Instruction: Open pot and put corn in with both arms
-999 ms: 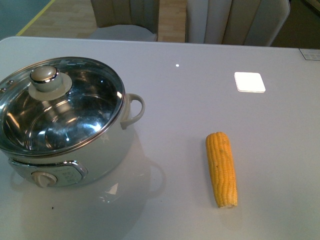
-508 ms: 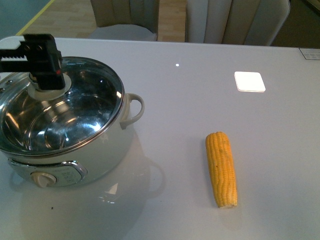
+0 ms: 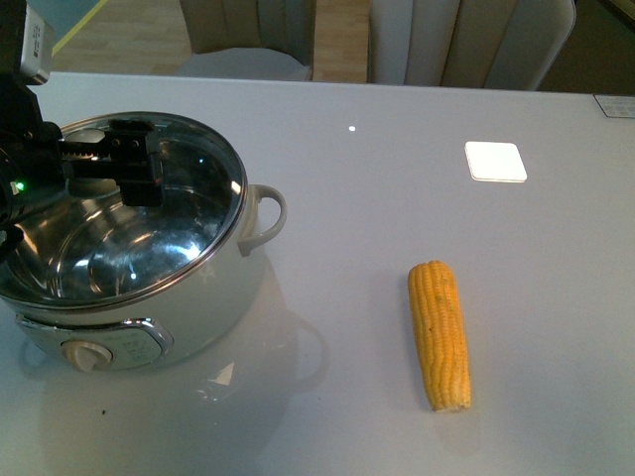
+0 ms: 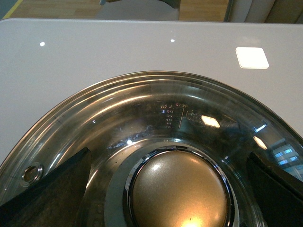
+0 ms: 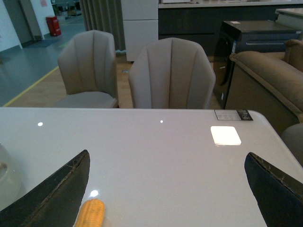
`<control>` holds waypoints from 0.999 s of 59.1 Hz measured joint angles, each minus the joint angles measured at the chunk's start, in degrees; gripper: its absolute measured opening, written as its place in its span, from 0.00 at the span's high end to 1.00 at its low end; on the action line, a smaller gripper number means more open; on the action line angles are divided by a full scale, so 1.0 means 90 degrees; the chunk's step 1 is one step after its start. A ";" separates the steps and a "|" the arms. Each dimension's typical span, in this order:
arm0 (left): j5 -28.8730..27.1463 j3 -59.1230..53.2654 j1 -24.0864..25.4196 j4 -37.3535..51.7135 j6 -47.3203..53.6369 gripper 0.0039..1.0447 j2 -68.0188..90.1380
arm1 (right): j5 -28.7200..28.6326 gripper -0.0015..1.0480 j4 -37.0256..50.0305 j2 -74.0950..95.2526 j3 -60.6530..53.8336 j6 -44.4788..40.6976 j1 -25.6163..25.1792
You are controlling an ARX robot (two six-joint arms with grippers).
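Note:
The white pot (image 3: 198, 307) stands at the table's left with its glass lid (image 3: 179, 213) on. My left gripper (image 3: 104, 159) is open and straddles the lid's gold knob (image 4: 179, 191), one finger (image 4: 52, 189) on each side, not touching it. The yellow corn (image 3: 440, 335) lies on the table to the right of the pot, lengthwise toward me. My right gripper (image 5: 166, 154) is open and empty above the table; it is not in the front view. The corn's tip (image 5: 90, 213) shows by one finger (image 5: 52, 194), and the pot's edge (image 5: 5, 179) shows at the side.
The pot's looped side handle (image 3: 266, 218) points toward the corn. A bright square light patch (image 3: 495, 162) lies on the grey table (image 3: 377, 218) at the far right. Upholstered chairs (image 5: 168, 75) stand behind the far edge. A label (image 3: 615, 107) sits at the far right corner.
The left arm has come into the front view from the left. Its open gripper has moved over the lid and lowered around the knob. Pot and corn have not moved.

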 joint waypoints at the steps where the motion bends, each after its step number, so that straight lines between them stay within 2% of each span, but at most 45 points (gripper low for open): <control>1: 0.0002 0.0012 0.0000 0.0007 0.0002 0.06 0.0032 | 0.0000 0.08 0.0000 0.0000 0.0000 0.0000 0.0000; 12: 0.0005 0.0066 -0.0007 0.0039 0.0056 0.08 0.0177 | 0.0000 0.08 0.0000 0.0000 0.0000 0.0000 0.0000; 18: -0.0022 0.0097 -0.0034 0.0061 0.0070 0.23 0.0206 | 0.0000 0.08 0.0000 0.0000 0.0000 0.0000 0.0000; 26: -0.0124 0.0121 -0.0100 0.0080 0.0097 0.49 0.0211 | 0.0000 0.08 0.0000 0.0000 0.0000 0.0000 0.0000; 30: -0.0177 0.0119 -0.0114 0.0112 0.0078 0.57 0.0206 | 0.0000 0.08 0.0000 0.0000 0.0000 -0.0002 0.0000; 59: -0.0408 0.0085 -0.0214 -0.0323 0.0087 0.58 -0.0267 | 0.0000 0.08 0.0000 0.0000 0.0000 -0.0002 0.0000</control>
